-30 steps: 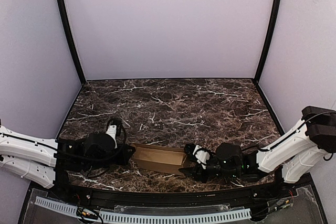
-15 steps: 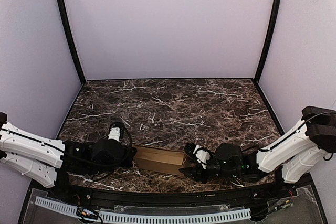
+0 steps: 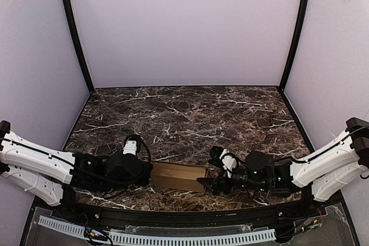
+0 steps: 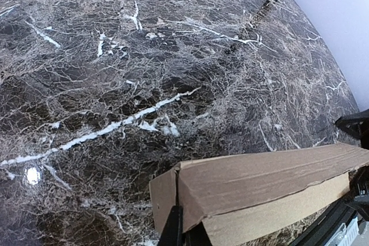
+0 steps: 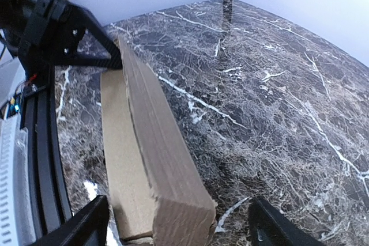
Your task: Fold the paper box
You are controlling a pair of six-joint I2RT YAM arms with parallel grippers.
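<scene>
Marble tabletop [image 3: 190,113], plain brown paper box [image 3: 179,176]

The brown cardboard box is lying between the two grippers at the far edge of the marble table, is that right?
Not the far edge. The paper box lies between the left gripper and right gripper at the near edge of the table, as the top external view shows.

Both arms low, reaching inward toward each other; left gripper [image 4: 184,231] pinched narrow, right gripper [image 5: 173,226] spread wide.
</scene>
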